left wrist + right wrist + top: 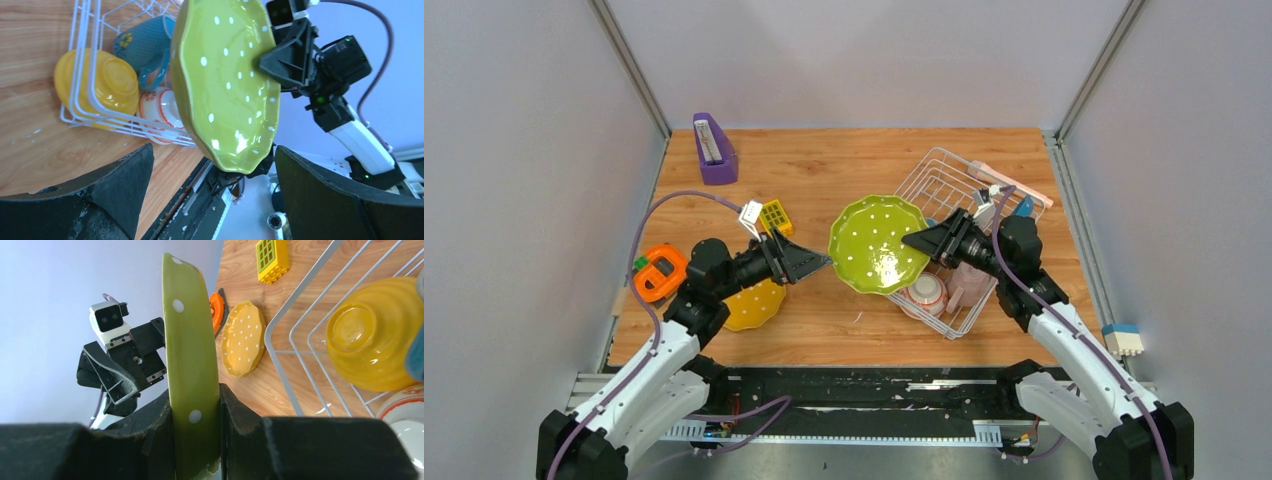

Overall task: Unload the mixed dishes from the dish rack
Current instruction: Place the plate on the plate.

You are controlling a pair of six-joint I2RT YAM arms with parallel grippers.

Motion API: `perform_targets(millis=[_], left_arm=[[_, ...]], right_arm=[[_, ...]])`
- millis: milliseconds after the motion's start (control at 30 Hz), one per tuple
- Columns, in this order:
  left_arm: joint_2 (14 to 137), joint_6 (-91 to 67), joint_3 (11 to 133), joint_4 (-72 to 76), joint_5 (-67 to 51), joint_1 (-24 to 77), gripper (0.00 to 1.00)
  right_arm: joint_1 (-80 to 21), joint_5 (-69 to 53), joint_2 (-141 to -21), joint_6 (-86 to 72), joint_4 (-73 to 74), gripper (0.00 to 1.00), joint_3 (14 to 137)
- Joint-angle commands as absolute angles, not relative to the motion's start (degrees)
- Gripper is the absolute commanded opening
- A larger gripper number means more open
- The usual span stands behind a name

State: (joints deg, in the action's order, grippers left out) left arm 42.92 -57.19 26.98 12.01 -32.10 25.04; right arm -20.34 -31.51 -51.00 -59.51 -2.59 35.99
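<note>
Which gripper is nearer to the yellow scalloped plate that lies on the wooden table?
Left. The left gripper, open, hangs just beside the yellow scalloped plate; the right gripper is farther right, clamping the green dotted plate.

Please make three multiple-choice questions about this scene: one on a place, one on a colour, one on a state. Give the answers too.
1. Where is the yellow plate? A in the dish rack B on the table C in a gripper
2. What colour is the lifted plate in the right gripper? A green B blue C pink
3. How is the left gripper? A shut tight B open C out of view
B: it lies on wood outside the rack. A: green with white dots. B: its fingers stand apart, empty.
</note>
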Motion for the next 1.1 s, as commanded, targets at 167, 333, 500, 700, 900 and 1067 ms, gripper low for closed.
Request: perform_targets(millis=[167,333,500,700,900,1067], left_arm=[[48.5,-61.9,26.7,27.3,-38.1,26.0,0.94],[51.5,-64.3,25.9,33.0,-38.9,26.4,0.88],[53.2,-66.2,25.9,36.2,-39.1,26.7,0.76],[53.8,-67.4,25.4,38.5,-38.8,27.2,0.56],[54.0,-67.0,25.3,37.1,-38.6,27.3,0.3],[53.7,-63.6,27.7,27.6,-37.2,27.3,0.01]], right_arm=[[-23.4,-34.9,-50.9,-72.8,-24.6,0.0,33.8],[-24.3,-34.3,-51.1,-74.5,-27.2,0.0,32.4],[-24.8,-34.0,-50.4,-74.7,-27.0,0.0,31.9],[-25.0,-32.5,-50.5,-75.2,-26.9,0.0,30.7],[-25.0,-32.6,-51.2,-74.6,-26.2,0.0,30.7],[-25.0,-32.0,-51.9,-72.5,-21.8,0.01,31.6]])
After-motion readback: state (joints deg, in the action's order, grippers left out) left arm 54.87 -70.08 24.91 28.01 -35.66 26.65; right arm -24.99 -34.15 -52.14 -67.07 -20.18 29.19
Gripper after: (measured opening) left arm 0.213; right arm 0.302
